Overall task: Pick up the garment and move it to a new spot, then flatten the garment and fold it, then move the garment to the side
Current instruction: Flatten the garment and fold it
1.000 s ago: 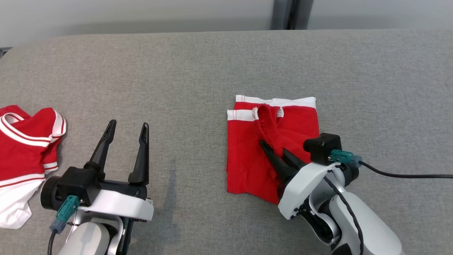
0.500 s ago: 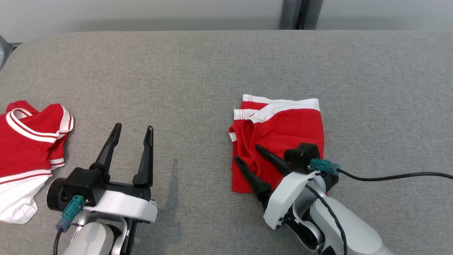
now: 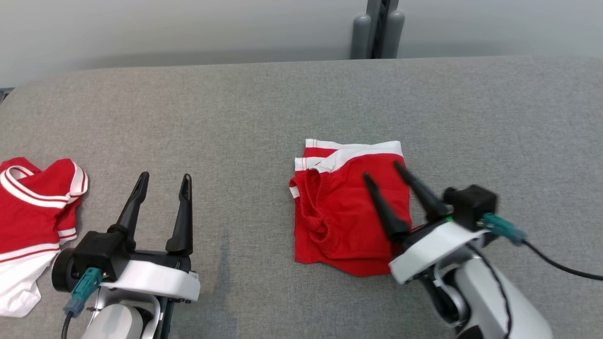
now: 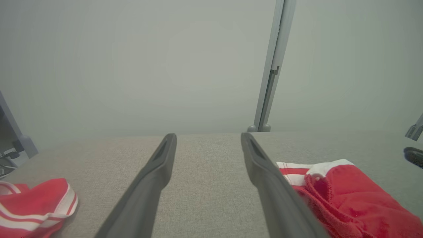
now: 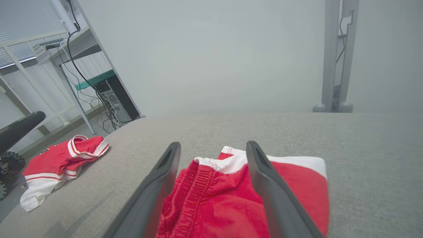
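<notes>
Plainly, garments: two, folded red white-banded shorts, crumpled red-and-white jersey
Grippers: two, left gripper, right gripper, both spread wide

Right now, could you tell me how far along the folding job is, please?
Done: the shorts lie folded on the grey surface. In hand: nothing; the right gripper hovers open over them, and the left gripper is open, well apart. Remaining: moving the shorts to the side, it seems.
</notes>
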